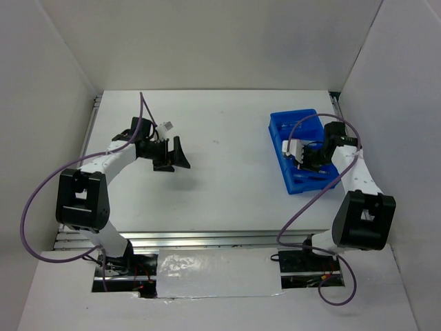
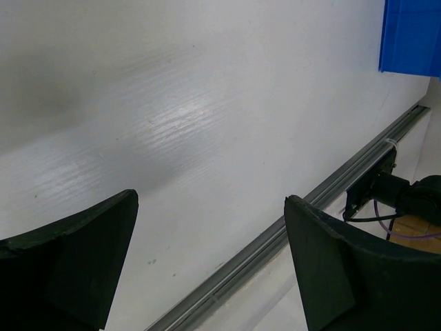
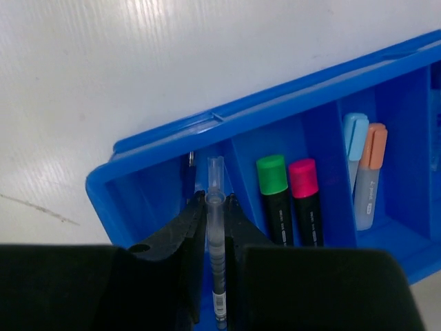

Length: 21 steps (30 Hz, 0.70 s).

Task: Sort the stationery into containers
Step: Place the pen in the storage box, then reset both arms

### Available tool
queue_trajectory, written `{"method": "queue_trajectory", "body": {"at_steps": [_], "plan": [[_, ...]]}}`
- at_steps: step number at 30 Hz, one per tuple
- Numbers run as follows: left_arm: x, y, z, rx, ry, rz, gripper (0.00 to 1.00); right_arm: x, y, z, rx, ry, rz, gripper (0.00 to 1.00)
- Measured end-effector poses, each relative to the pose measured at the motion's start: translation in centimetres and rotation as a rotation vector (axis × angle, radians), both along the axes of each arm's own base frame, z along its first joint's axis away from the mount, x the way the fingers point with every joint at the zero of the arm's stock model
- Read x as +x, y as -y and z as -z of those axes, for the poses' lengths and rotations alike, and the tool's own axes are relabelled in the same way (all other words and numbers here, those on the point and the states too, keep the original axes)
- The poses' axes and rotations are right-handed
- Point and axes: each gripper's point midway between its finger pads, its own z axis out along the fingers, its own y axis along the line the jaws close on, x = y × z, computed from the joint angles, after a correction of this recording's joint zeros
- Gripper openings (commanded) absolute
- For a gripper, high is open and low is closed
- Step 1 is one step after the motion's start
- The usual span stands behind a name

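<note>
1. Right gripper (image 3: 215,207): clamped on slim clear-capped pen (image 3: 216,172), lower centre of right wrist frame. Gripped along the barrel, cap end poking out past the fingertips.
2. Pen long axis: straight up the frame, in line with the fingers, roughly parallel to the stationery lying in the tray.
3. Just beyond the pen tip: left-end compartment of blue tray (image 3: 275,103). Thin blue pen (image 3: 191,162) barely visible inside it, beside the left finger.
4. Next compartment to the right: green-capped highlighter (image 3: 273,176) and pink-capped highlighter (image 3: 302,181), side by side, touching.
5. Further right: light-blue marker (image 3: 355,134) and orange-capped marker (image 3: 375,146) together in one compartment.
6. Judgement: release step in hand. Looks lined up over the end slot, so probably just a short drop and an opening of the fingers. Height above the slot floor: cannot tell. Risk: cap catching the divider on the highlighter side.
7. Far off: left gripper (image 2: 210,203), fingers wide apart, nothing between, over bare table (image 2: 172,103). Tray only a corner at upper right of left wrist frame, well apart. Right arm nearer by far; best leave left parked.
</note>
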Motion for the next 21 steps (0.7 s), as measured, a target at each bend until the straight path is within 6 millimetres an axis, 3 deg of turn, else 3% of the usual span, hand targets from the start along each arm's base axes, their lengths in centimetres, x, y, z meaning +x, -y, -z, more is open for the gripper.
{"method": "queue_trajectory", "body": {"at_steps": [2, 5, 6, 10, 11, 12, 13, 14, 17, 21], "plan": [[-0.1, -0.1, 0.2, 0.005, -0.002, -0.002, 0.99, 0.2, 0.5, 0.7, -0.029, -0.002, -0.001, 0.2], [-0.4, -0.4, 0.5, 0.021, -0.006, -0.011, 0.99, 0.2, 1.0, 1.5, -0.067, -0.005, -0.001, 0.36], [-0.4, -0.5, 0.5, 0.027, -0.004, -0.014, 0.99, 0.2, 1.1, 1.7, -0.077, -0.004, -0.003, 0.45], [-0.4, -1.0, 0.3, 0.057, 0.021, -0.033, 0.99, 0.0, 1.4, 2.2, -0.1, -0.006, -0.002, 0.66], [-0.3, -1.2, 0.1, 0.065, 0.033, -0.04, 0.99, -0.1, 1.4, 2.2, -0.101, -0.005, 0.002, 0.77], [-0.2, -1.4, -0.2, 0.076, 0.049, -0.048, 0.99, -0.1, 1.5, 1.9, -0.1, 0.0, 0.008, 0.78], [-0.1, -1.6, -0.6, 0.088, 0.067, -0.057, 0.99, -0.1, 1.5, 1.5, -0.1, 0.015, 0.013, 0.88], [0.0, -1.9, -1.0, 0.099, 0.087, -0.068, 0.99, -0.2, 1.5, 0.9, -0.094, 0.028, 0.026, 1.0], [0.6, -3.1, -2.5, 0.14, 0.163, -0.097, 0.99, -0.1, 1.1, -1.8, -0.041, 0.083, 0.084, 1.0], [1.3, -5.0, -4.2, 0.204, 0.255, -0.146, 0.99, 0.5, 0.8, -10.0, 0.168, 0.257, 0.323, 1.0]]}}
